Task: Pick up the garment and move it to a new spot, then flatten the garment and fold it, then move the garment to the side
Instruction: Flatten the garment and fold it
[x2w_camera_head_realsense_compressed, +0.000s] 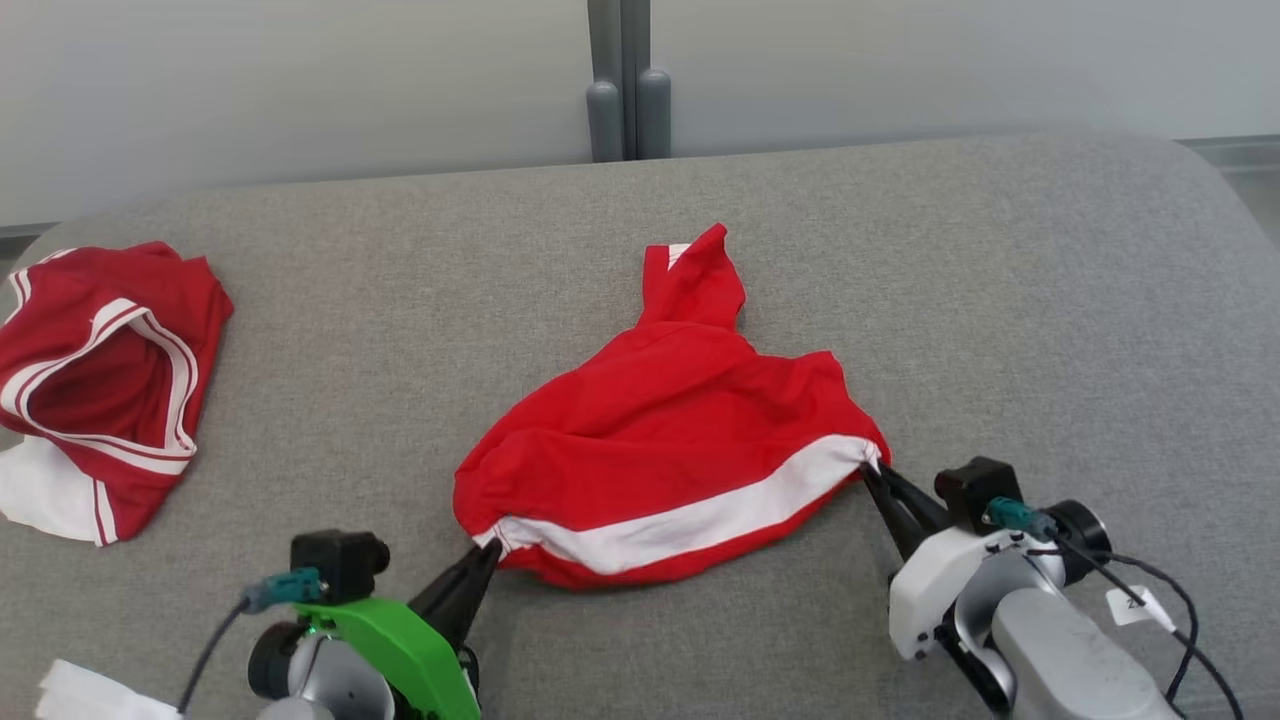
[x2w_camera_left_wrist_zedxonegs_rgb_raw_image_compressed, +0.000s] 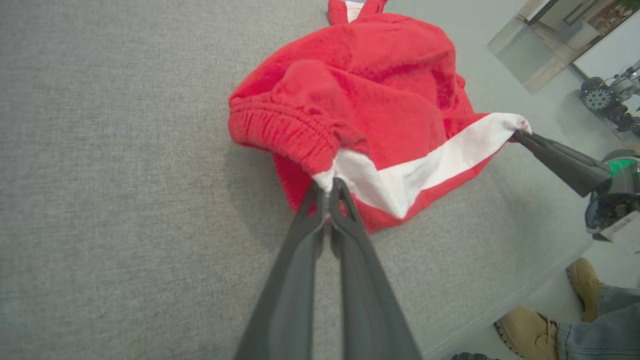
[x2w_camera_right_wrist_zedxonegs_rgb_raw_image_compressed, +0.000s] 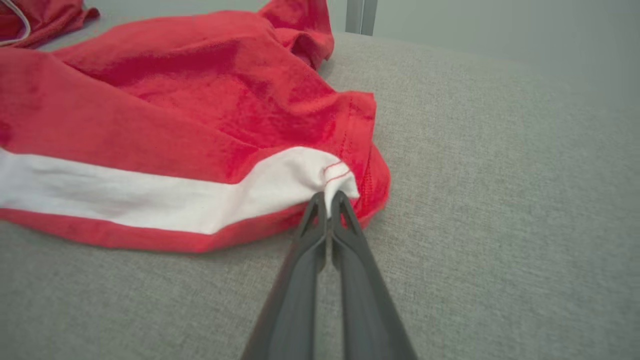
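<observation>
Red garment (x2w_camera_head_realsense_compressed: 660, 440): matt cloth, soft fine knit, w/ white cloth band; gathered elastic edge looks ribbed in left wrist view. 2nd garment (x2w_camera_head_realsense_compressed: 100, 390): same matt red & white cloth. Grey surface (x2w_camera_head_realsense_compressed: 950, 300): woven fabric, coarse, matt. Left gripper (x2w_camera_left_wrist_zedxonegs_rgb_raw_image_compressed: 327, 189) & right gripper (x2w_camera_right_wrist_zedxonegs_rgb_raw_image_compressed: 327, 197): dark, smooth, semi-matt, plastic-looking. Green cover (x2w_camera_head_realsense_compressed: 400, 645): glossy plastic. White shell (x2w_camera_head_realsense_compressed: 925, 590): smooth plastic. Boots (x2w_camera_left_wrist_zedxonegs_rgb_raw_image_compressed: 527, 327): tan, suede-like; jeans (x2w_camera_left_wrist_zedxonegs_rgb_raw_image_compressed: 600, 332): denim.

I see a wide grey fabric surface (x2w_camera_head_realsense_compressed: 1000, 300) under soft even light, a pale wall (x2w_camera_head_realsense_compressed: 300, 80) behind it, and a grey post (x2w_camera_head_realsense_compressed: 607, 120) against that wall.
</observation>
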